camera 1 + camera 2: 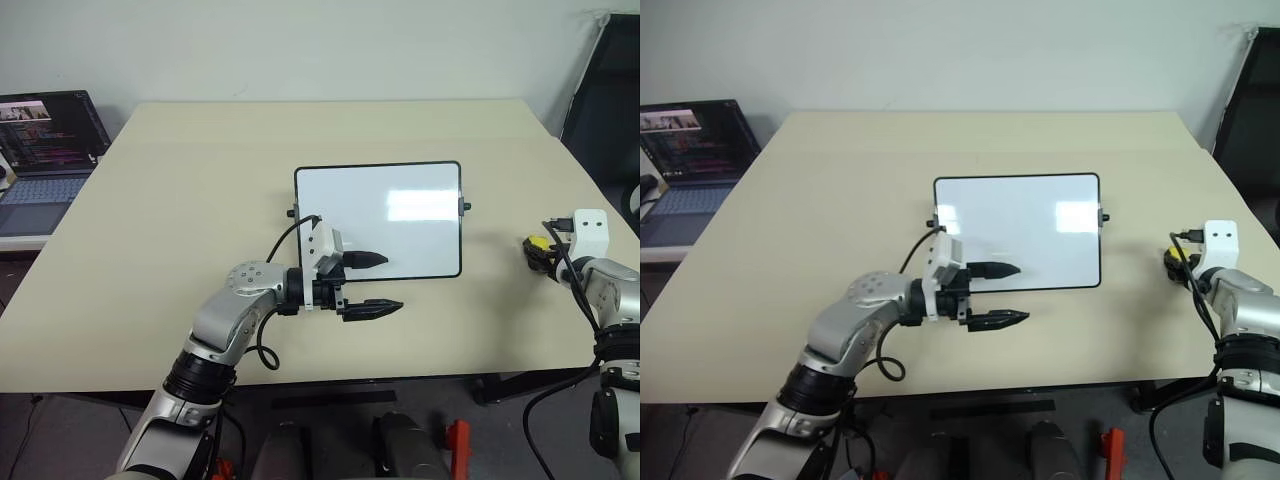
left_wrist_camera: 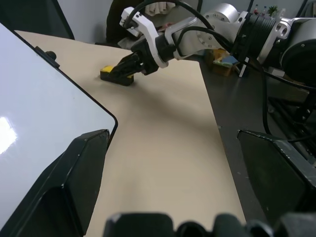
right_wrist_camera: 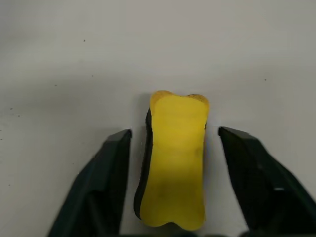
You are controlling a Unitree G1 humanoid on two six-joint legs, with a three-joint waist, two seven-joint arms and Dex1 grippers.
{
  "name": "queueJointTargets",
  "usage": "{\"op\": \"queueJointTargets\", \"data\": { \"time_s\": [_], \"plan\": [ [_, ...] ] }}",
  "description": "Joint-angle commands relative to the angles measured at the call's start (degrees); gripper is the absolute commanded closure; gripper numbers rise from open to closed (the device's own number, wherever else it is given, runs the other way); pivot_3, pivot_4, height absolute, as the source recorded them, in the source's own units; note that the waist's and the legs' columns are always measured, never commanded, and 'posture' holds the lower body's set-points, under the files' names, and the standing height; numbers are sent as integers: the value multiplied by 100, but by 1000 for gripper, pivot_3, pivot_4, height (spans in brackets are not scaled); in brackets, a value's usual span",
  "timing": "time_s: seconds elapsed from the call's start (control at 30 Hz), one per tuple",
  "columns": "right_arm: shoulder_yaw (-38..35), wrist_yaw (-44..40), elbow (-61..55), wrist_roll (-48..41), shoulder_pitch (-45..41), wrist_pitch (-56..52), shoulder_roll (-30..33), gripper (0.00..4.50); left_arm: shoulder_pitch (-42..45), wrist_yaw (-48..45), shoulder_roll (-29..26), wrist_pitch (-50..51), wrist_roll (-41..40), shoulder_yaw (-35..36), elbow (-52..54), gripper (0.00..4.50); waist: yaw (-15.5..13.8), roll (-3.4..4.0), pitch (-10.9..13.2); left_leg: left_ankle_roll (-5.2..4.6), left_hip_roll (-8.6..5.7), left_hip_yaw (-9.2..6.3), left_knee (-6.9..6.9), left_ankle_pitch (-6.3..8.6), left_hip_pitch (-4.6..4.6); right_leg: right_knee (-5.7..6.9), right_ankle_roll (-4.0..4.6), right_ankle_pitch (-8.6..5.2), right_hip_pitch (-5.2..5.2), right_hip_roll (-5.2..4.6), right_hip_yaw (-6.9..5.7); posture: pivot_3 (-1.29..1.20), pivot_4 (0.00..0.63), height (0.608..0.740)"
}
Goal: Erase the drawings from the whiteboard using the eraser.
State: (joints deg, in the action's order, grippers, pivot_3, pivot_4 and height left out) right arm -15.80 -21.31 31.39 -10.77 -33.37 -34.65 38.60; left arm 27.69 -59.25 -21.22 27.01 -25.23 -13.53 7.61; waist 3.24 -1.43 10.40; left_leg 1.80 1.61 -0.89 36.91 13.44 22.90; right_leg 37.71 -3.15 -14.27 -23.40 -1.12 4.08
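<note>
Right wrist view has the eraser (image 3: 174,160) lying flat on the table (image 1: 180,220) between the right gripper's (image 3: 173,182) two black fingers, with a clear gap on each side, so the fingers are spread and not gripping it. It's a yellow waisted block, kind of bone shaped, with a dark layer along one side; its near end is just above the bottom frame edge. In the head views the eraser is mostly tucked behind the right gripper's fingers, just a yellow speck near the table's right edge, well apart from the whiteboard (image 1: 400,215).

Can't make out any drawings on the whiteboard, the surface looks plain glossy white with a window glare patch. Thin black frame, rounded corners, a little black knob on each side.

Left gripper (image 1: 372,285) hovers at the whiteboard's near edge, pointing right, fingers wide apart and empty, the upper finger over the white surface and the lower one over the table.

Around it: a laptop (image 1: 45,150) with a lit screen off the table's left side, partly cut off, and a dark chair (image 1: 610,100) at the far right. Table is a smooth matte beige.
</note>
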Motion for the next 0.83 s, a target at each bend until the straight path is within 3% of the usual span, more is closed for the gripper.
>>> {"op": "queueJointTargets", "data": {
  "time_s": [0.03, 0.13, 0.23, 0.47, 0.83],
  "plan": [
    [-165, 28, -200, -68, -188, 166, 94, 134, 20, 21, -42, -72, -40, 88, 238, 0, 1, 0, 0, 0, 0, 0, 0, 0, 0, 0, 0, 0, 0, 0, 0, 0, 150, 740],
    [-307, -343, -1058, -418, -87, 277, 82, 58, 44, 139, -138, -138, 16, 266, 239, 0, 9, 6, 5, 0, 0, 0, 0, 0, 0, 0, 0, 0, 0, 0, 0, 0, 150, 740],
    [-392, -590, -1932, -745, 228, 631, -209, 58, 8, 477, -441, -270, 17, 922, 145, 0, 42, 11, 7, 0, 4, -3, -2, 0, -2, 3, -7, -4, -2, 6, 2, 0, 150, 740],
    [-282, -51, -1617, -526, 558, 1689, -1246, 58, -123, 1559, -956, -1419, 607, 2256, -1053, 0, -2, 5, 4, 0, 1, -14, 1, 0, -4, 1, -11, -7, 7, 0, -10, 0, 150, 740],
    [-209, 417, -495, -293, 413, 2734, -1659, 58, -172, 2996, -195, -2698, 1393, 2332, -2484, 0, -128, 5, 5, 1, 0, -10, -3, 1, 0, -1, 0, 3, 3, -6, -12, 0, 150, 740]
  ]
}}
